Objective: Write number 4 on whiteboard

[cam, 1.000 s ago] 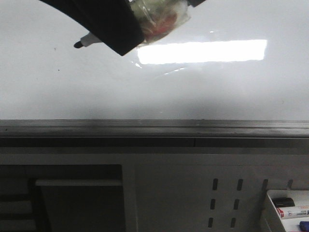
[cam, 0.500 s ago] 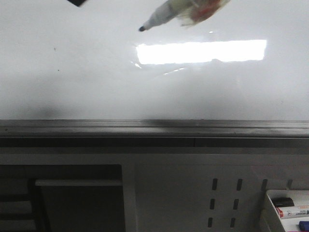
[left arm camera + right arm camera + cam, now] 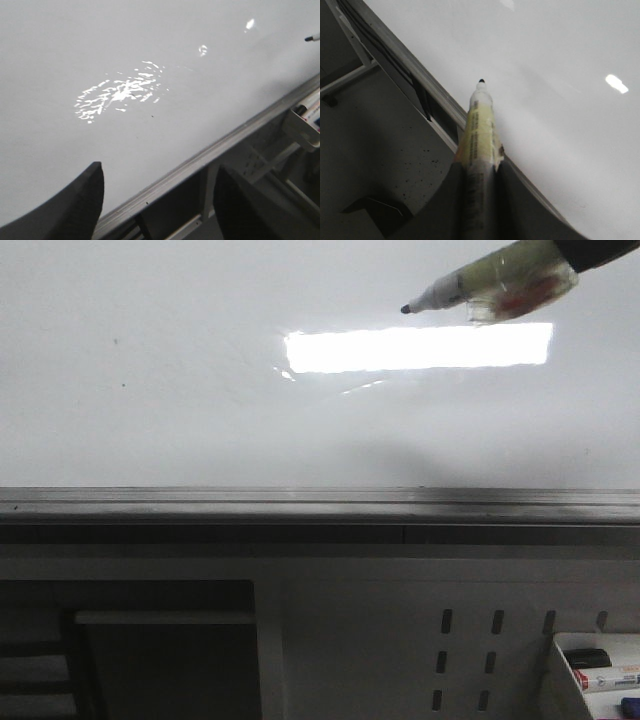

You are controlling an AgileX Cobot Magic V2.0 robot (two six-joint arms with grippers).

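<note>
Right gripper [image 3: 479, 182], mostly cut off upper right, clamps taped black-tipped marker [image 3: 490, 282] over blank glossy white whiteboard [image 3: 150, 390]; left gripper [image 3: 157, 200] fingers apart, empty.

Item one: I am seeing a grey perforated panel [image 3: 400, 630] with dark slots [image 3: 446, 621] occupying the lower frame. Item two: a dark recess [image 3: 150, 600] with a pale bar [image 3: 165, 618] is sitting lower left. Item three: a white tray [image 3: 560, 680] is holding markers [image 3: 608, 678], lower right corner.
</note>
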